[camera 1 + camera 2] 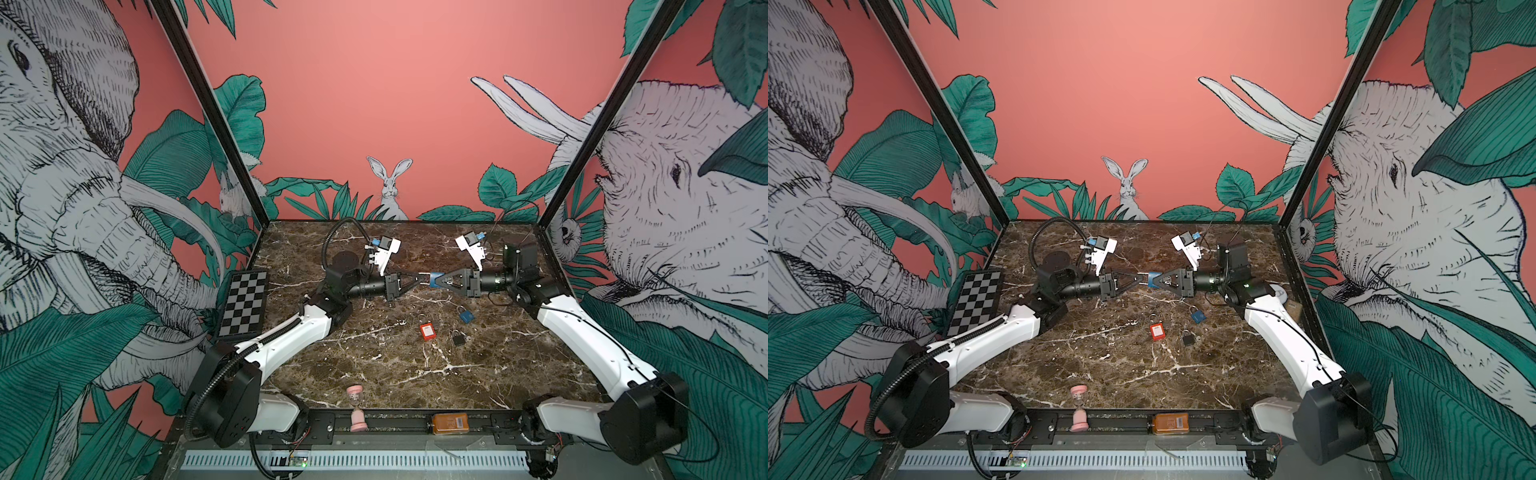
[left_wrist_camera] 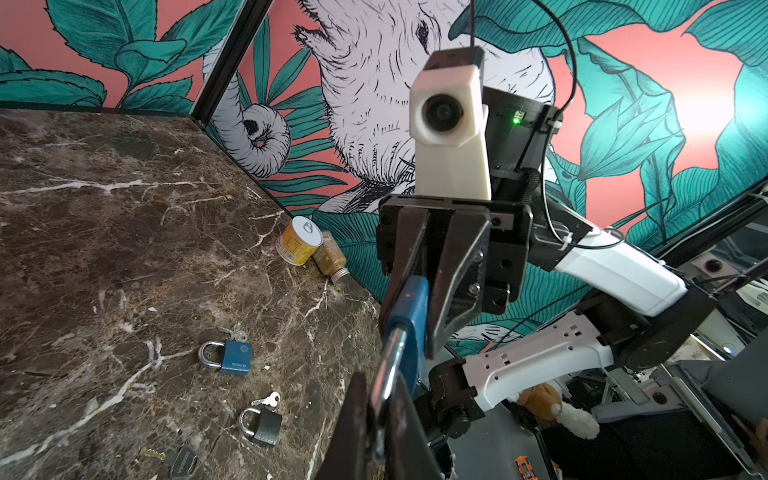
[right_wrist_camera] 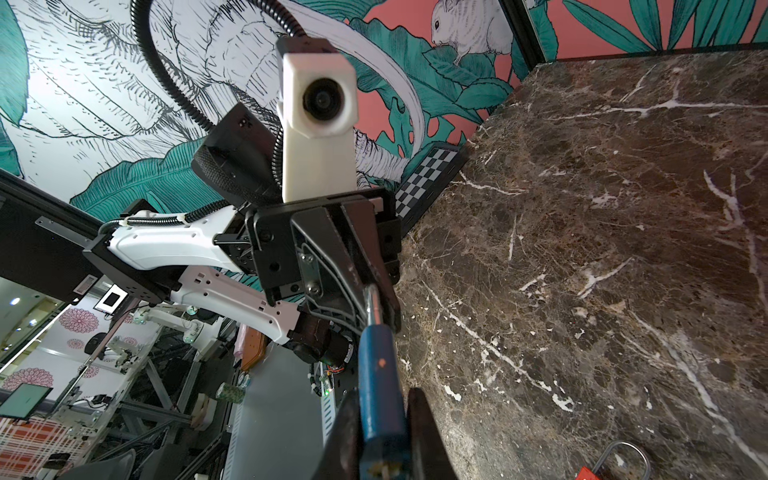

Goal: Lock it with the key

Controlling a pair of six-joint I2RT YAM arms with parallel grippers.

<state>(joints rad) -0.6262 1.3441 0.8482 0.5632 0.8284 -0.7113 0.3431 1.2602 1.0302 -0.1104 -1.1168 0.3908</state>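
Blue lock [image 1: 437, 277], centre of both top views, held aloft: left gripper [image 1: 420, 278] clamped on its shackle [image 2: 388, 365], right gripper [image 1: 435, 284] clamped on its body; closing step seemingly in hand, next needs a straight push together

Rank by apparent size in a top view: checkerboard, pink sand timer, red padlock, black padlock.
1. checkerboard
2. pink sand timer, though it sits nearest the camera
3. red padlock and black padlock: look alike, not ranked
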